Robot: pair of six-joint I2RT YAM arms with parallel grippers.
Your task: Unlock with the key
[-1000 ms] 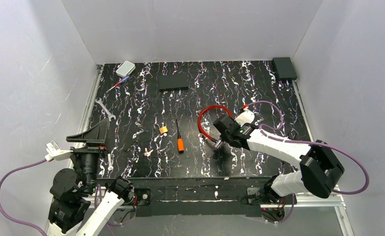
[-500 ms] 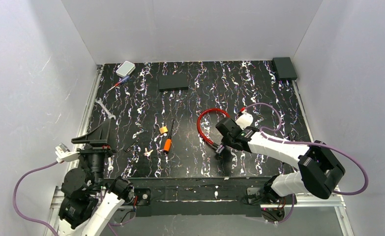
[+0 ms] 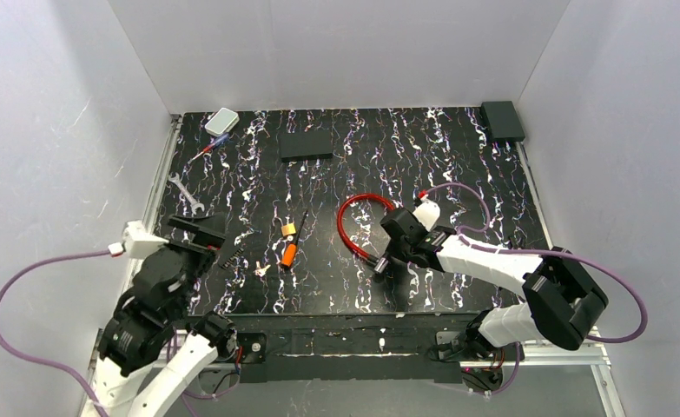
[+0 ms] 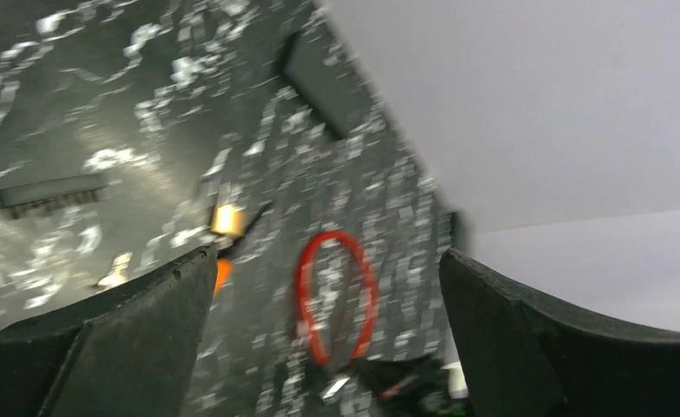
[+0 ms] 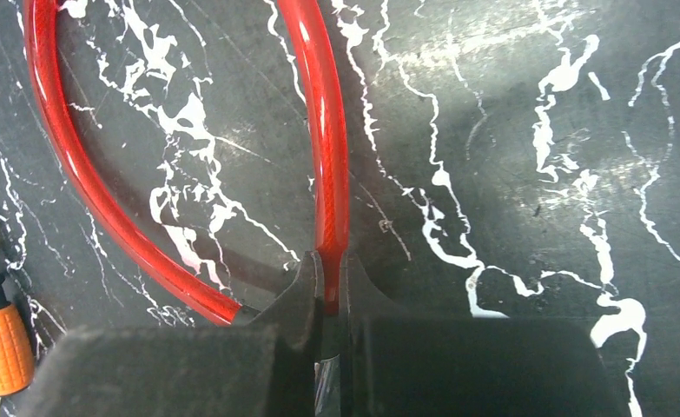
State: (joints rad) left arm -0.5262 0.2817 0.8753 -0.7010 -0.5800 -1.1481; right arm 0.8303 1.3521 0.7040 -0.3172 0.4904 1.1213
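Both jaws of the right gripper (image 5: pixel 330 265) pinch the red cable loop (image 5: pixel 327 156), the key (image 5: pixel 2 346) lying loose off to its left; the left gripper (image 4: pixel 327 256) gapes wide and empty, key ahead of it.

No legible text anywhere.

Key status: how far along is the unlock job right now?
Nothing of the unlock looks done. The key lies loose on the table beside the small brass padlock, in neither tool. In hand: the right tool is shut on the red cable; the left tool hangs open, short of the key. Left: grasp the key, insert, turn.
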